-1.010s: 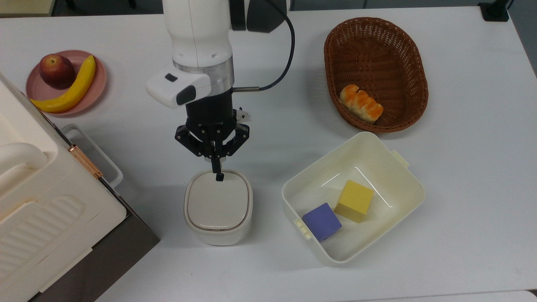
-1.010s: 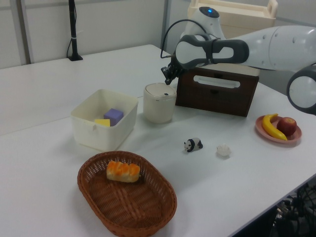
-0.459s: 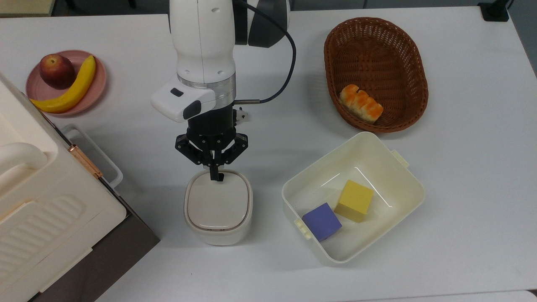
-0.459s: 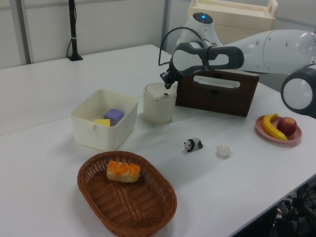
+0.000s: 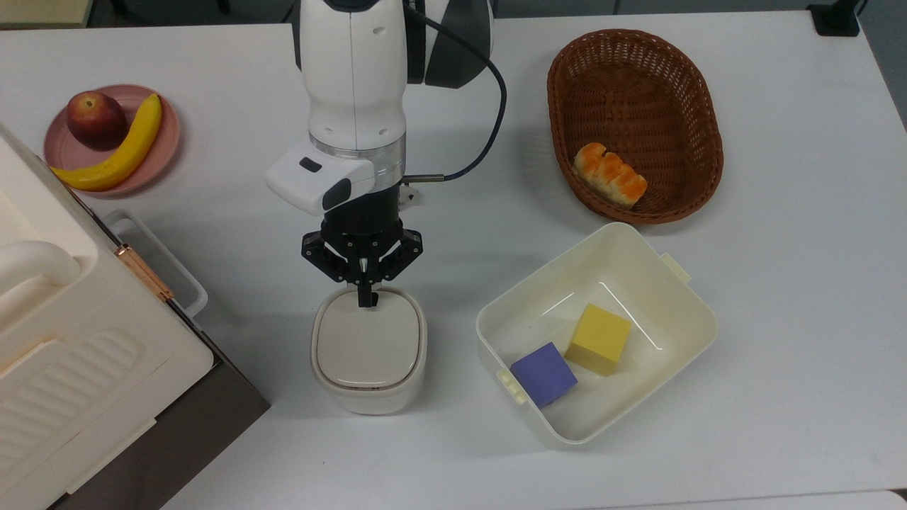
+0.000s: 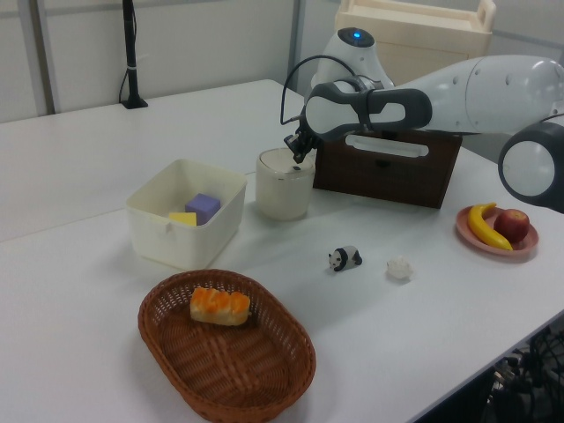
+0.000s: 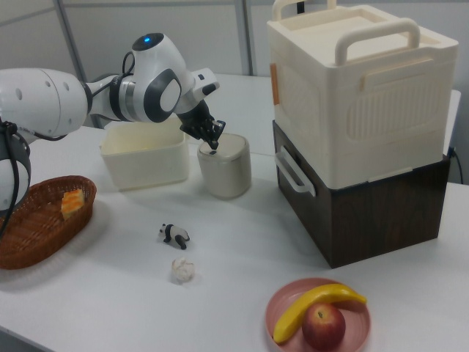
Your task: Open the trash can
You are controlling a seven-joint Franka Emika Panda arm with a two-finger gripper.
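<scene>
The trash can (image 5: 368, 350) is a small cream-white bin with a beige-grey lid that lies flat and closed. It stands near the table's middle in the top view, also as the trash can (image 6: 284, 187) in the left view and the trash can (image 7: 225, 172) in the right view. My gripper (image 5: 366, 297) points down with its black fingers shut together, nothing held. Its tip sits at the lid's edge nearest the arm, right at the rim. The gripper (image 6: 298, 159) and the gripper (image 7: 214, 145) show the same contact spot; whether it presses I cannot tell.
A lidless cream tub (image 5: 659, 283) with a yellow and a purple cube stands at the top view's right of the can. A wicker basket (image 5: 634, 64) holds bread. A big white box (image 5: 71, 340) stands on a brown case. A pink plate (image 5: 166, 152), a panda toy (image 6: 345, 258) and a white lump (image 6: 399, 267) lie around.
The wrist has moved down a little toward the can. The fingertip stays at the lid's rim. The lid is still closed.
</scene>
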